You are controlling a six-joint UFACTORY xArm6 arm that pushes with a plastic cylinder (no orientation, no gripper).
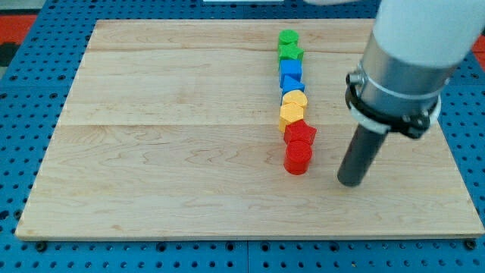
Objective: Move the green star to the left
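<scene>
Pale wooden board (pixel 174 152) with a column of eight small blocks, and my tip (pixel 350 182) at its lower right.

The dark rod holds nothing; it has no jaws. My tip rests on the board, right of the red cylinder (pixel 298 158), apart from it. Up the column: red star (pixel 300 134), two yellow blocks (pixel 292 115) (pixel 295 99), blue triangle (pixel 292 83), blue cube (pixel 290 68), green star (pixel 290 52) and green block (pixel 288 37) topmost.
</scene>
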